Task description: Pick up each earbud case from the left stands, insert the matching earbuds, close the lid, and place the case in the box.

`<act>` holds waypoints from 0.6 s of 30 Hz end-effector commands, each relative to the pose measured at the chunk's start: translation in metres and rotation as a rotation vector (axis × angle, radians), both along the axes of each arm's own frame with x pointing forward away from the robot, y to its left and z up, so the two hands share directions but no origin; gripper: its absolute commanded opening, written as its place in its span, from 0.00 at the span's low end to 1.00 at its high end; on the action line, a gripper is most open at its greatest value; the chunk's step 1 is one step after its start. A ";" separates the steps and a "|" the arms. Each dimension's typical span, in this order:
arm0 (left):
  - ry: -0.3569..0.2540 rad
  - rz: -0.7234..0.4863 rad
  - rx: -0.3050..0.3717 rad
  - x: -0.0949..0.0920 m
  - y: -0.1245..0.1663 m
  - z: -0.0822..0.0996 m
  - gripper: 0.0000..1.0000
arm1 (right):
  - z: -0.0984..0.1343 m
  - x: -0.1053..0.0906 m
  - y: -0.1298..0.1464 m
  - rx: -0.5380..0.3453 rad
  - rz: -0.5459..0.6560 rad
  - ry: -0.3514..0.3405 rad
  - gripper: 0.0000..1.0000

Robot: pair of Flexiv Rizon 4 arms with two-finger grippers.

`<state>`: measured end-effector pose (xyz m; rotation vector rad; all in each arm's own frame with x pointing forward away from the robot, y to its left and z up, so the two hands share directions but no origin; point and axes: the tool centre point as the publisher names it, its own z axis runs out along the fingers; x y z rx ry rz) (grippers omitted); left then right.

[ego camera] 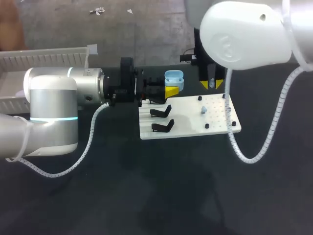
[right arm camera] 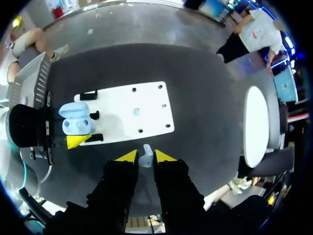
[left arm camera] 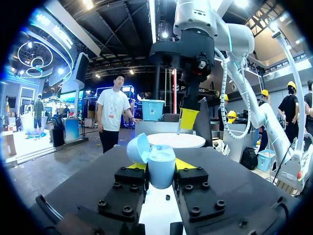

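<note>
The case (ego camera: 173, 79) was smooth, slightly glossy plastic. The bench (ego camera: 146, 196) was matt and dark; the board (ego camera: 188, 122) looked like smooth white plastic.

Dark tbl (ego camera: 146, 196), white holed plate (ego camera: 188, 117) on top.

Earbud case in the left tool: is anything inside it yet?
Lid open; the right wrist view shows two wells in the earbud case, apparently empty. Their bottoms are too small to see. One earbud is in the right tool.
</note>
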<state>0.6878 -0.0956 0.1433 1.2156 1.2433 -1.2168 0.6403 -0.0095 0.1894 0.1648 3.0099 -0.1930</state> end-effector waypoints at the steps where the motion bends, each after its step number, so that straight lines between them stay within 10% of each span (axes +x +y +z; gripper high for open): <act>1: -0.003 0.003 -0.003 0.000 0.000 -0.001 0.00 | 0.004 -0.005 0.005 0.066 -0.424 -0.065 0.00; 18: -0.003 0.003 -0.003 0.000 0.000 -0.001 0.00 | 0.010 -0.010 0.010 0.152 -0.569 -0.097 0.00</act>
